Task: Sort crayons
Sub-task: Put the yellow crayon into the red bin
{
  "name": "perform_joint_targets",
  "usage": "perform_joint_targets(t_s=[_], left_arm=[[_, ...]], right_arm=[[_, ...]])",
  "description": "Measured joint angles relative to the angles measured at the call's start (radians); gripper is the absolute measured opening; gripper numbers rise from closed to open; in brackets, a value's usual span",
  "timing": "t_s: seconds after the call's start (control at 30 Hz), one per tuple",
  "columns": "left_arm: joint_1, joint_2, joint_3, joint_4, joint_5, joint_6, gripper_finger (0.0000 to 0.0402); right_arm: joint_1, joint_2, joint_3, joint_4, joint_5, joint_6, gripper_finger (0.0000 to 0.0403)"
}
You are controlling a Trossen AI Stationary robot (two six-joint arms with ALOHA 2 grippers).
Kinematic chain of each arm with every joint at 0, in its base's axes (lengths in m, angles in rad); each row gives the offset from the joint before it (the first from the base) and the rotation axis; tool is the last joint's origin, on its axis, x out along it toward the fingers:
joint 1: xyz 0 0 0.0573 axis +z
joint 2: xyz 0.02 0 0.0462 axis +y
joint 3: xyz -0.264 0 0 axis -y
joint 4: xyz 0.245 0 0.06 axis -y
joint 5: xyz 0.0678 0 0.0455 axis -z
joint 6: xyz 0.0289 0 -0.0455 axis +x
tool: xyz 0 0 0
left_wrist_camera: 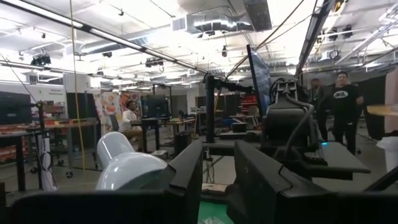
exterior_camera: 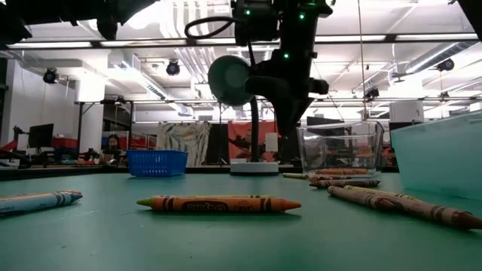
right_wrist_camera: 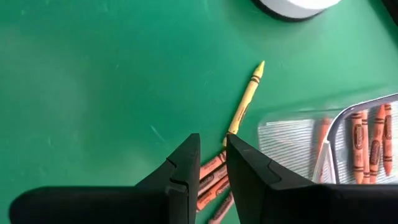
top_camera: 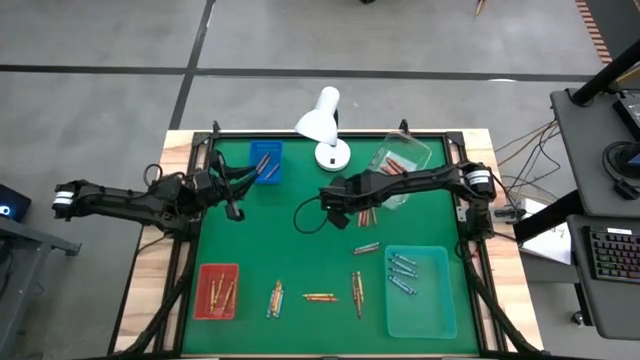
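Green mat (top_camera: 300,250): short paper-wrapped crayons (top_camera: 320,297); right end effector (right_wrist_camera: 212,163) slightly parted, empty.

White gooseneck lamp (top_camera: 326,125) at green desk's (top_camera: 310,255) far edge; small blue basket (top_camera: 265,163), clear glass bowl (top_camera: 400,163), red tray (top_camera: 217,291), pale teal tray (top_camera: 421,291).
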Motion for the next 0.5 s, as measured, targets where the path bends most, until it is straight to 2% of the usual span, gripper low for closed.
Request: perform_joint_targets(t_s=[0.17,0.5], left_arm=[[0.000,0.000,0.000,0.000,-0.013,0.018,0.0076],[0.000,-0.011,0.000,0.010,-0.016,0.065,0.0076]], right_arm=[[-0.009,0.000,0.000,0.056,-0.005,0.006,0.0068],[-0.013,0.000,0.000,0.290,-0.012,-0.034,0.0068]])
